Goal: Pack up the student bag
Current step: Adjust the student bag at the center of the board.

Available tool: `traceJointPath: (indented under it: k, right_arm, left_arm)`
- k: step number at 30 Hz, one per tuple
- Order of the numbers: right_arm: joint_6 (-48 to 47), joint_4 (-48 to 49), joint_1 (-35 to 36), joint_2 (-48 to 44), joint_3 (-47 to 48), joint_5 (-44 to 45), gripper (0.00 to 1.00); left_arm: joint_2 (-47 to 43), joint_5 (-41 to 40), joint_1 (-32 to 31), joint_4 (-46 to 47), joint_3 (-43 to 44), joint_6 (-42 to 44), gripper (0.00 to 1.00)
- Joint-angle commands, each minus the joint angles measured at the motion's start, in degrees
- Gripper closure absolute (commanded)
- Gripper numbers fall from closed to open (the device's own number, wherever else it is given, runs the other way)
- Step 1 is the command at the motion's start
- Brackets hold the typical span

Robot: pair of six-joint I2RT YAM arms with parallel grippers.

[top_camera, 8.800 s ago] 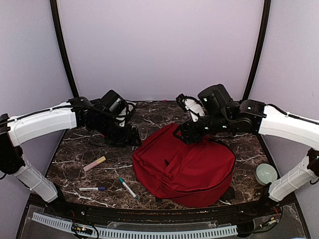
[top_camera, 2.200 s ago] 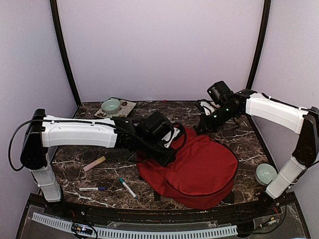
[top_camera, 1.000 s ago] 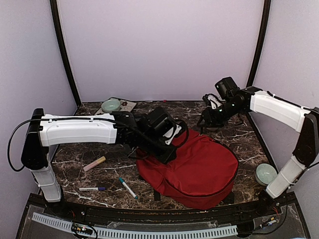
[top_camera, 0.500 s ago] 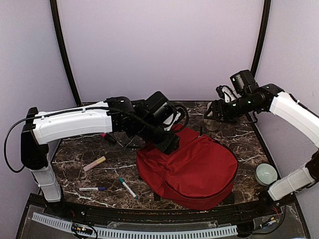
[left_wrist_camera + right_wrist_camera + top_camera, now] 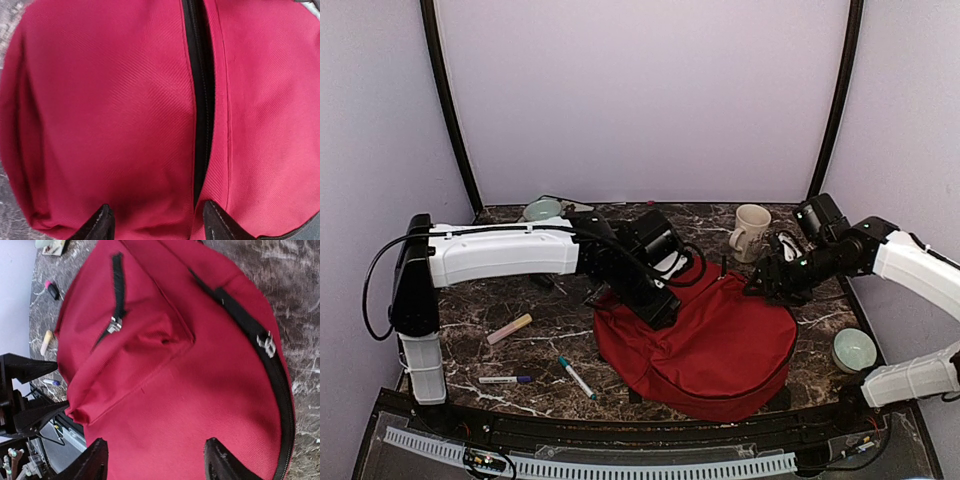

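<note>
Bag position: student bag [image 5: 710, 340] lies flat on the marble table [image 5: 480, 300], mid-table and slightly right of centre, front pocket up. Both arms reach over its far edge, one at each upper corner. Left gripper [image 5: 157, 225] hovers above the red fabric, fingers spread apart, nothing between them. A dark zipper track [image 5: 202, 100] runs lengthwise straight away from it, lined up closer to one finger than to the other, and appears closed. Right gripper [image 5: 157, 460] is likewise wide open and empty, hanging over the bag body. In its view the main zipper [image 5: 240, 315] arcs along the right rim, with the paired pulls [image 5: 265, 344] partway down that arc; the pocket pull [image 5: 116, 325] sits further off toward the left. Judgement: opening comes first, and the right arm is nearer the main pulls, with travel along the curved rim rather than across it. Loose markers [image 5: 577, 378] lie left of the bag, on the left arm's side.
</note>
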Motion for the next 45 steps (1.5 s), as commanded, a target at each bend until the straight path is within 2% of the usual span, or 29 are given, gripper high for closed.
traceJointPath:
  k: [1, 7, 15, 26, 35, 40, 45]
  right_arm:
    - [2.22, 1.54, 0.22, -2.10, -4.97, -3.67, 0.38]
    - [3.00, 5.25, 0.42, -0.39, -10.84, -8.11, 0.49]
    - [-0.61, 10.66, 0.26, 9.27, -9.97, -5.11, 0.54]
    - [-12.37, 11.15, -4.59, 30.06, 9.21, 2.94, 0.58]
    - [-16.28, 11.17, -5.80, 41.85, 26.53, -3.76, 0.59]
    - [-18.10, 7.06, -5.73, 42.66, 32.76, -4.18, 0.59]
    - [-20.36, 0.18, -5.73, 36.75, 30.66, 2.04, 0.58]
  left_arm:
    - [1.00, 4.45, -0.98, 1.90, -1.56, -1.40, 0.37]
    - [3.04, 6.23, -1.90, 3.64, -1.30, -2.99, 0.37]
    - [3.21, 6.66, -2.23, 3.86, -0.68, -5.82, 0.38]
    - [3.47, 8.08, -3.39, 5.17, -0.46, -8.88, 0.40]
    - [4.55, 12.07, -3.42, 10.27, 1.06, -9.65, 0.52]
    - [6.44, 13.12, -3.35, 10.38, 4.41, -9.50, 0.57]
    - [3.93, 3.81, -3.26, 6.79, 6.24, -12.46, 0.61]
